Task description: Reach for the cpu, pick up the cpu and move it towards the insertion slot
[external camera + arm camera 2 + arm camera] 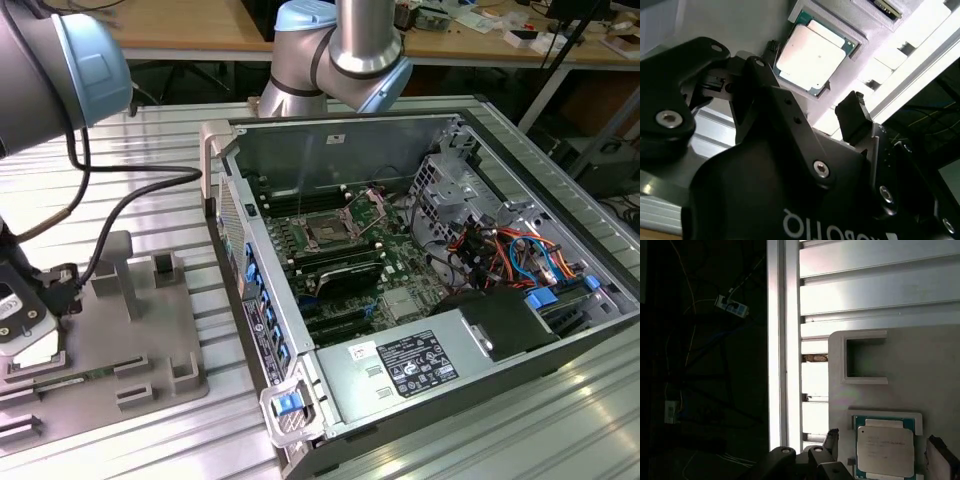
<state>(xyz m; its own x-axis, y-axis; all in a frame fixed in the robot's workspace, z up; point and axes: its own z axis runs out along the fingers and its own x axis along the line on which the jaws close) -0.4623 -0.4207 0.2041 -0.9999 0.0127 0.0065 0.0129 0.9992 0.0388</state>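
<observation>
— cpu [885, 450], where is it?
— Flat in a recess of the grey tray [920, 365], which keeps it square for a grasp.
— And the pincer [883, 439]?
— Spread wide and empty, one finger on either side of it. The insertion slot [328, 232] lies well apart, inside the computer case [330, 150].

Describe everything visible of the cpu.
The cpu is a flat square chip: a silvery-white stepped metal lid with faint print, on a green board that shows as a thin rim. It lies flat, lid up, seated in a framed recess of the grey tray. The open hand straddles it without touching its edges; nothing grips it.
</observation>
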